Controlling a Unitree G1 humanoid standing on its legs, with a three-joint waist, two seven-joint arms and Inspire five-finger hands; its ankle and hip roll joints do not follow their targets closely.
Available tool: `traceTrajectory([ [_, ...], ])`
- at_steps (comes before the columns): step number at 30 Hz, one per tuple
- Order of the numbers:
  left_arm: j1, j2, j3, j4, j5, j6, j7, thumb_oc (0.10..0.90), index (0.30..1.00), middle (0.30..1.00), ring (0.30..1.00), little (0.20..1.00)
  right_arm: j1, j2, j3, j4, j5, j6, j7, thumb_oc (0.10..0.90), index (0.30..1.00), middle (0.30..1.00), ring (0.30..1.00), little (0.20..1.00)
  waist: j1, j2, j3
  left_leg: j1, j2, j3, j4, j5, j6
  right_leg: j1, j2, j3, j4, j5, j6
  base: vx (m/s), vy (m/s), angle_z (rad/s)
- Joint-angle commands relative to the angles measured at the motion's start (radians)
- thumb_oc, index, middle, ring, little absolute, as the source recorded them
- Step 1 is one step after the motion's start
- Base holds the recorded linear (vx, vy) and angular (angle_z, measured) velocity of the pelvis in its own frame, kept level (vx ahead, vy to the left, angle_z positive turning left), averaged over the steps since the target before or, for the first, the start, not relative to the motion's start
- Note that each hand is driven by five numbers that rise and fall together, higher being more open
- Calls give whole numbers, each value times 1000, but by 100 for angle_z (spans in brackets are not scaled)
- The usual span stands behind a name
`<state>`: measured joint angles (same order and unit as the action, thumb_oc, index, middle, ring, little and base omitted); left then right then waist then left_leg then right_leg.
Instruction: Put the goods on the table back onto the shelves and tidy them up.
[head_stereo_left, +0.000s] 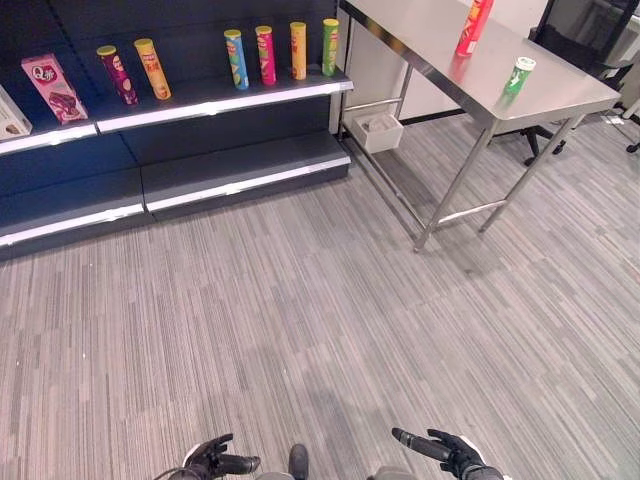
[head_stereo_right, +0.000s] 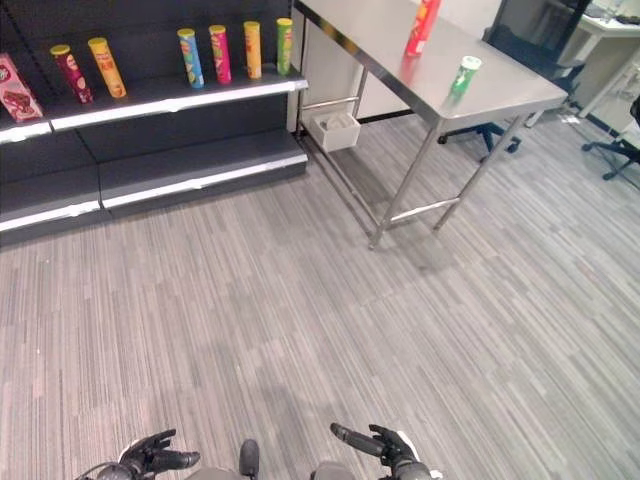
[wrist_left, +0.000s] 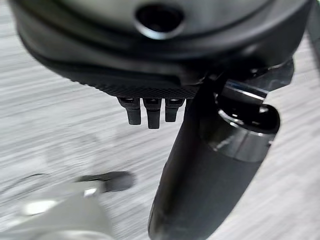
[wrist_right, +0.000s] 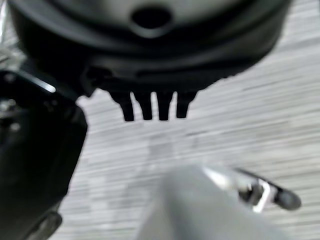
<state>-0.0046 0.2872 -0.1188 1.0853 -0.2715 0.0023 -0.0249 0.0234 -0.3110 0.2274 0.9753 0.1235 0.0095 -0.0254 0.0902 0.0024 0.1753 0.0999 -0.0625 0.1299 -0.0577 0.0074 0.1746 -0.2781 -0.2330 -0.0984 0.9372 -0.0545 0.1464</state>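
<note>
Standing at the upper right of the frame, a steel desk carries 2 goods: a tall red can toward its far side and a shorter green can nearer the front edge, the 2 apart from each other. Across the upper left runs a dark shelf unit; on its upper board stand 6 upright tube cans, a maroon can beside an orange can, then a blue can, a pink can, a yellow can and a lime can in a row. A pink box stands further left on the same level. A small white bin sits on the floor under the desk. At the bottom edge, the left hand and the right hand hang over the grey carpet, both with fingers relaxed and spread, holding nothing.
</note>
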Motion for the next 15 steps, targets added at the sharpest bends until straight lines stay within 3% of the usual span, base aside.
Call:
traceTrajectory([
  [1,13,43,13,-66,4,-27,28,800,900,900,900,900,-40,-53,-31,-44,6,-23,-26,800,900,900,900,900,-17,12,44,-90,45,-58,-10,29,-120,161,-5,-146,-421,113,-8,548,-80,-7],
  [2,-2,43,8,-64,0,-31,32,800,900,900,900,900,-52,-59,-33,-38,9,-19,-30,800,900,900,900,900,-26,5,54,-59,49,-52,-16,1,-141,134,-18,-199,-605,112,2,443,-185,-7],
  [4,-21,44,6,-61,9,-38,37,800,900,900,900,900,-57,-65,-42,-33,9,-17,-36,800,900,900,900,900,-50,-7,66,-3,45,-69,-29,-41,-166,107,3,-197,-843,168,33,544,-280,-3],
  [5,-23,38,9,-55,27,-43,36,800,900,900,900,900,-51,-70,-48,-29,-4,-9,-38,800,900,900,900,900,-66,-27,70,47,53,-79,-30,-79,-191,84,7,-190,-1001,252,78,471,-266,48],
  [8,-19,35,4,-50,49,-41,27,800,900,900,900,900,-42,-79,-48,-26,-12,-9,-33,800,900,900,900,900,-72,-37,57,89,62,-85,-30,-114,-206,89,5,-208,-1024,269,84,467,-288,75],
  [10,-3,32,-3,-51,60,-42,24,800,900,900,900,900,-33,-94,-40,-28,-17,-11,-27,800,900,900,900,900,-83,-42,33,131,116,-88,-10,-138,-226,115,29,-210,-988,273,57,484,-372,20],
  [11,7,27,-7,-78,40,-41,23,800,900,900,900,900,-30,-114,-36,-42,-11,-18,-27,800,900,900,900,900,-83,-25,30,102,164,-88,110,-118,-251,140,69,-218,-974,240,28,292,-313,-7],
  [12,7,27,-7,-78,40,-41,23,800,900,900,900,900,-31,-113,-36,-42,-11,-18,-27,800,900,900,900,900,-85,-28,28,98,161,-91,110,-115,-250,137,65,-219,-973,241,28,264,-345,-11],
  [13,10,28,-11,-88,37,-41,23,800,900,900,900,900,-30,-120,-34,-52,-6,-22,-28,800,900,900,900,900,-83,-24,32,70,177,-84,191,-93,-261,157,83,-224,-980,224,13,145,-257,-17],
  [15,15,31,-17,-120,23,-37,15,800,900,900,900,900,-20,-137,-37,-85,5,-27,-29,800,900,900,900,900,-82,-33,45,-44,207,-90,454,11,-276,216,108,-243,-1000,184,-33,225,-412,-45],
])
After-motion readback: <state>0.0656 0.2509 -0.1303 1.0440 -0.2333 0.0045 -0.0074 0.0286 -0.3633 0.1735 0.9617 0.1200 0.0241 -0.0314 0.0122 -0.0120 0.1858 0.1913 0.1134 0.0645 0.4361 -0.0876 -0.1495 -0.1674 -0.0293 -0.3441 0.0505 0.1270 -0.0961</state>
